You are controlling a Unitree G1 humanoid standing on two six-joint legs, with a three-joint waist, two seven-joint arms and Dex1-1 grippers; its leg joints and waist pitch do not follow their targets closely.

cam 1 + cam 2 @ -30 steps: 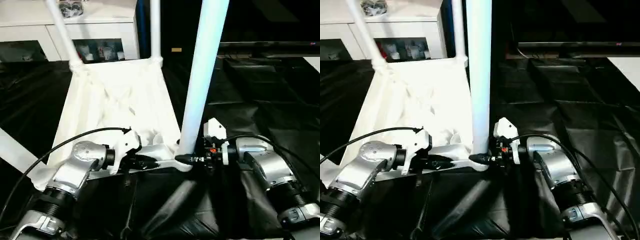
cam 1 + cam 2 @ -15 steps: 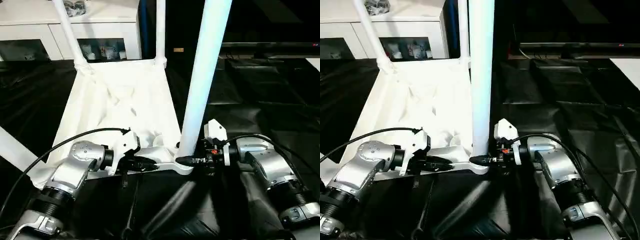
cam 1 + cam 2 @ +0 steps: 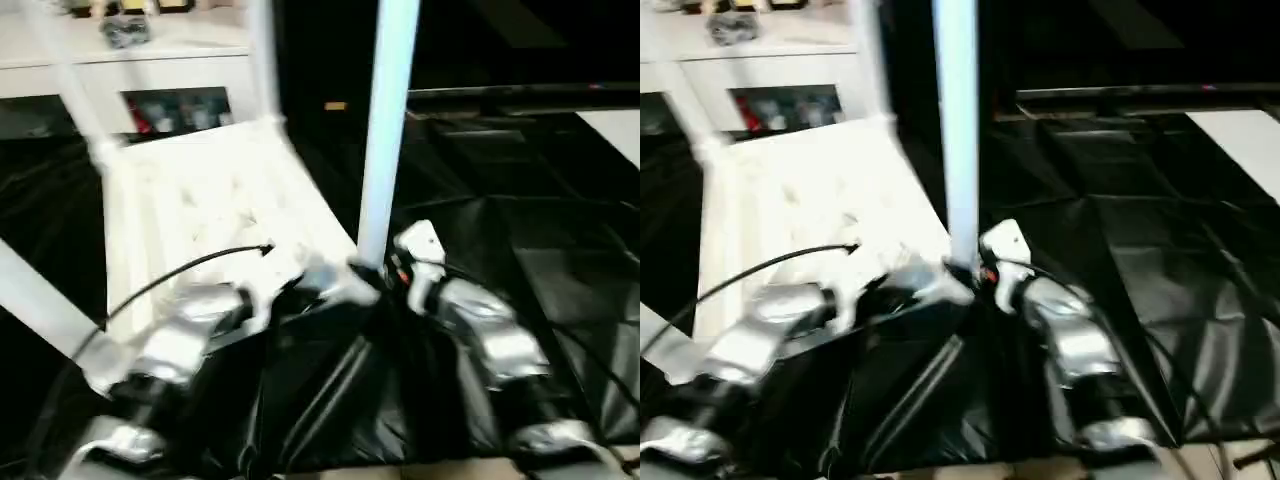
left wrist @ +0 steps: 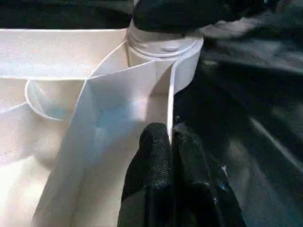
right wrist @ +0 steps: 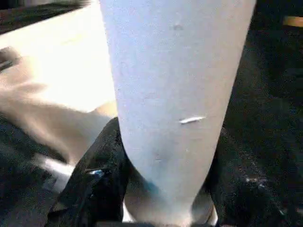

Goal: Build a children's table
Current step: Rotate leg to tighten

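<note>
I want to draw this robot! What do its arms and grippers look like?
Shiny silver round forearms, ringed near the base. Each ends in a white wrist block and a gripper with two black fingers: left gripper, right gripper. A black cable loops over the left arm; the right arm has a little red-orange mark.

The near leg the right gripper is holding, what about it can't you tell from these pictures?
- Near leg: its top runs off the upper edge in both eye views.
- Its foot in the corner socket: the right gripper covers the joint in the wrist views, so how deep it sits is unclear.
- Left gripper on the tabletop rim: smeared by motion blur in the eye views.
</note>
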